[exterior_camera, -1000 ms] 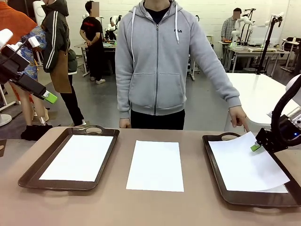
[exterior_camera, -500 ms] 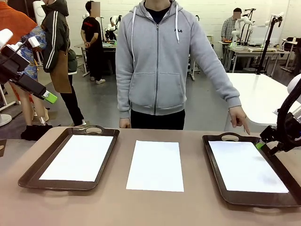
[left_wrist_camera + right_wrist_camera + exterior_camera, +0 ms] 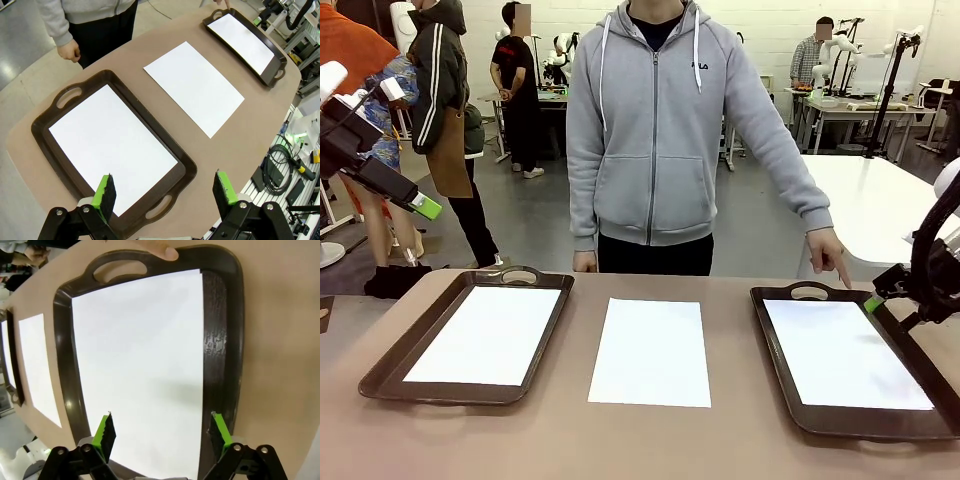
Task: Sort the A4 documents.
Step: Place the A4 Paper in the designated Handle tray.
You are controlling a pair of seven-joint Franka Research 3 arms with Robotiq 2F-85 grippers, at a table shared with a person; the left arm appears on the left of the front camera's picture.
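Note:
Four white A4 documents lie flat. One sheet (image 3: pixel 485 335) rests in the left brown tray (image 3: pixel 390 365). Another sheet (image 3: pixel 652 350) lies on the bare table between the trays. The other two sheets lie stacked in the right tray (image 3: pixel 770 345). My right gripper (image 3: pixel 882 300) hovers open over that tray's right rim; in the right wrist view its empty fingers (image 3: pixel 161 432) straddle the sheets (image 3: pixel 140 370) and the rim (image 3: pixel 220 340). My left gripper (image 3: pixel 425 207) is raised high at the far left, open (image 3: pixel 165 190) and empty above the left tray's sheet (image 3: pixel 107 145).
A person in a grey hoodie stands at the far edge. One hand (image 3: pixel 832 255) points down at the right tray's far corner, its fingertip (image 3: pixel 159 250) touching the rim. The other hand (image 3: pixel 585 262) rests at the table edge. Cables and tools (image 3: pixel 290 170) lie off the table.
The sheet my right gripper held tilted over the right tray now lies flat in it. The right gripper has opened and drawn back to the right. The left arm has not moved.

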